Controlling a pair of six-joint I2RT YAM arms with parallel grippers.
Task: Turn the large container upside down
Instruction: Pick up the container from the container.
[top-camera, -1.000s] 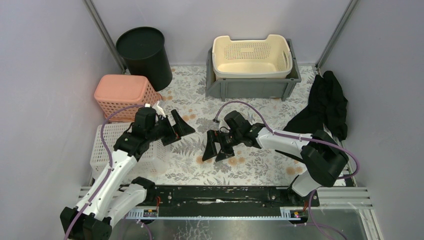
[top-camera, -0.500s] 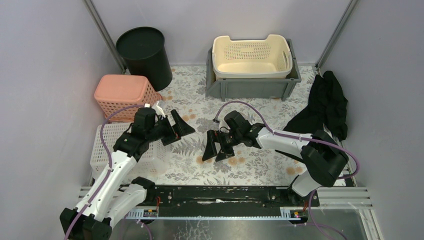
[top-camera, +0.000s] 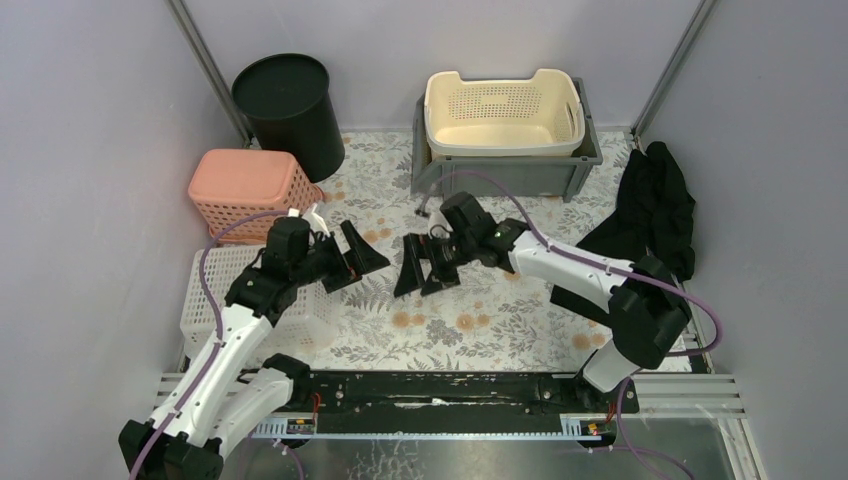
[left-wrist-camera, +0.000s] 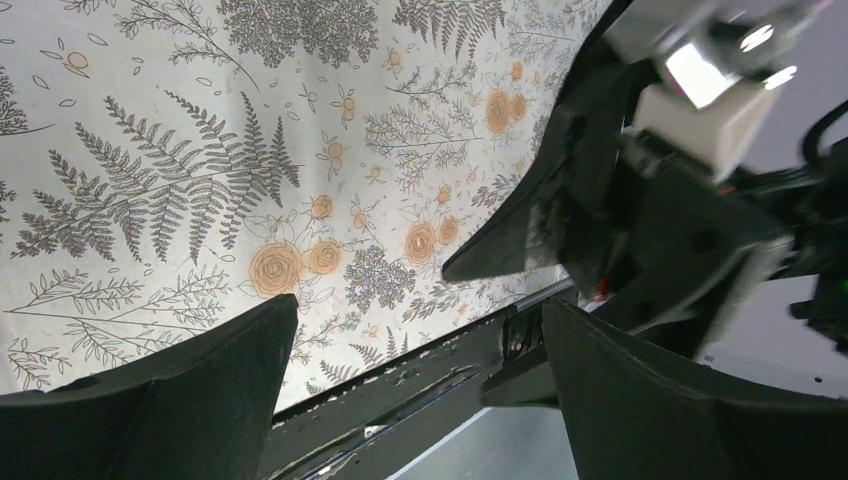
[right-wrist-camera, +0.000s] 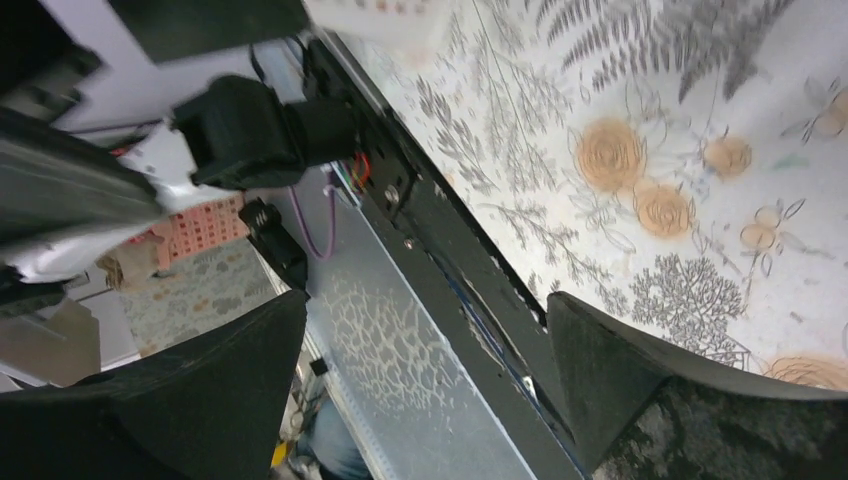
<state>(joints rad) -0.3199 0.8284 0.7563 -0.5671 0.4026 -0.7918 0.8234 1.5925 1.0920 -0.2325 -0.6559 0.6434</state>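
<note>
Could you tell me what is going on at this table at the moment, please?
Both arms hover low over the floral tablecloth and hold nothing. The left gripper and right gripper are open, pointing toward each other near the middle. The grey crate, probably the large container meant, stands upright at the far edge with a cream basket nested in it, and neither arm touches it. The right gripper is the nearer of the two to it.

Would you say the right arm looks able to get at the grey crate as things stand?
Probably yes: the right gripper, fingers open, hangs close in front of the grey crate with nothing between them, though it points away and would need to turn.
</note>
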